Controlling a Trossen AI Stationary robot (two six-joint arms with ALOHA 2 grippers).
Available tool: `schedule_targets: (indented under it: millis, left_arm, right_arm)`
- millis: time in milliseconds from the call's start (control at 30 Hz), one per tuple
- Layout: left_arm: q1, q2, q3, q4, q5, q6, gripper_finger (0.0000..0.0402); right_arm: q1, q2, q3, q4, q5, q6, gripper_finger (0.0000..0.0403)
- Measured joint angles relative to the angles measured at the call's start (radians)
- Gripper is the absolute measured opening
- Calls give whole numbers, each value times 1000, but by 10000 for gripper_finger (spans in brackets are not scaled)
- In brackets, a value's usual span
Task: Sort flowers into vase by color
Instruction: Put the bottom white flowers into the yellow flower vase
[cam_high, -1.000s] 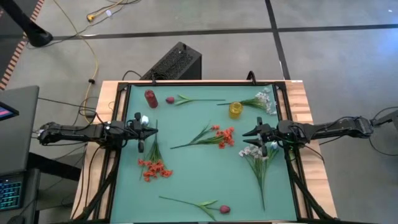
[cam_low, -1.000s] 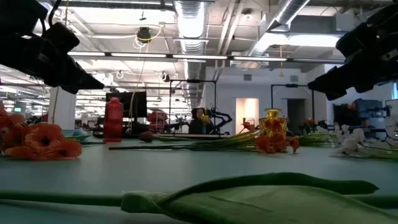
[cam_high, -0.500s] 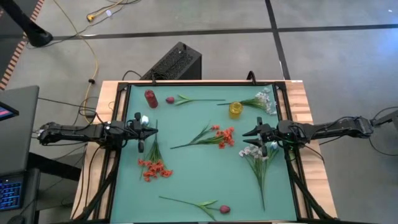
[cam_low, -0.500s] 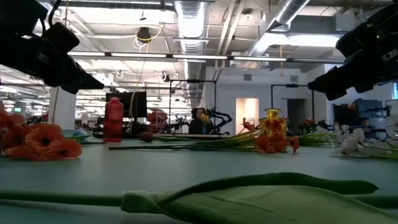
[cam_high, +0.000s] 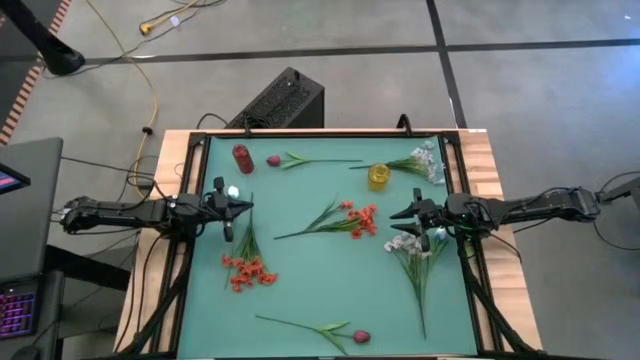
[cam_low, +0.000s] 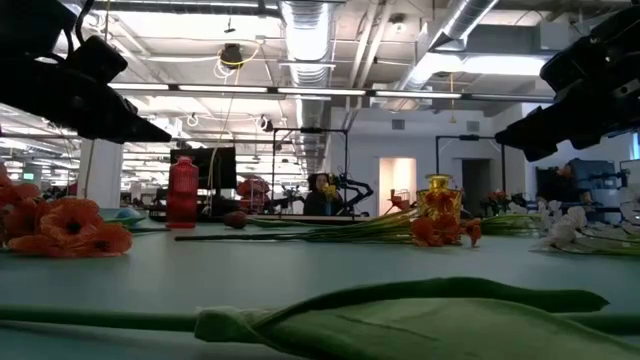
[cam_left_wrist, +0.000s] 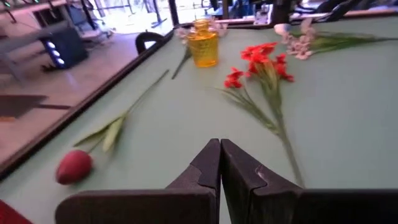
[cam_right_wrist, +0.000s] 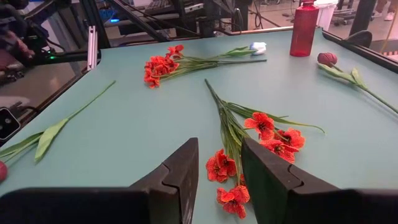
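Observation:
Flowers lie flat on the green table. One orange-red spray (cam_high: 355, 218) is in the middle, and another (cam_high: 248, 270) lies near the left side. A white bunch (cam_high: 405, 243) lies under my right gripper, and a pale bunch (cam_high: 425, 162) lies beside the yellow vase (cam_high: 378, 176). A pink bud (cam_high: 273, 160) lies by the red vase (cam_high: 242, 157). Another pink bud (cam_high: 360, 337) lies at the near edge, and a white bud (cam_high: 232, 191) lies by my left gripper. My left gripper (cam_high: 243, 207) (cam_left_wrist: 219, 155) hovers shut at the left side. My right gripper (cam_high: 394, 214) (cam_right_wrist: 219, 168) hovers open, facing the middle spray (cam_right_wrist: 261, 134).
Both vases stand upright near the far edge, the red one (cam_right_wrist: 305, 20) far left and the yellow one (cam_left_wrist: 204, 43) far right. A black frame (cam_high: 200, 140) runs around the table. Bare green surface (cam_high: 320, 280) lies between the sprays, toward the near side.
My left gripper has shifted slightly above the table's left side. Its outline in the low view looks almost the same. The flowers, the vases and my right gripper have stayed where they were.

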Motion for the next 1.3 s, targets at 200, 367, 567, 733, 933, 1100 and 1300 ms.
schedule_targets:
  millis: [200, 367, 567, 733, 933, 1100, 1300]
  left_arm:
    - [0, 0, 0, 3, 60, -256, 0]
    - [0, 0, -1, 72, -29, -339, 0]
    - [1, 0, -1, 161, -233, -401, 0]
    - [2, 16, -1, 332, -230, -297, 0]
    - [1, 117, 1, 500, -136, -119, 5]
    - [1, 251, 1, 599, -128, -24, 52]
    - [1, 421, 1, 801, -129, 116, 145]
  right_arm:
    - [-2, 0, 0, 14, 1, -85, 148]
    - [1, 0, 0, 19, 1, -95, 148]
    - [-22, 0, 8, 104, 80, -56, 148]
    - [-59, 2, 103, 63, 78, -11, 148]
    - [-103, 103, 306, -209, 109, 121, 148]
    - [-92, 272, 525, -507, 92, 284, 148]
    - [-1, 486, 729, -849, 0, 624, 148]
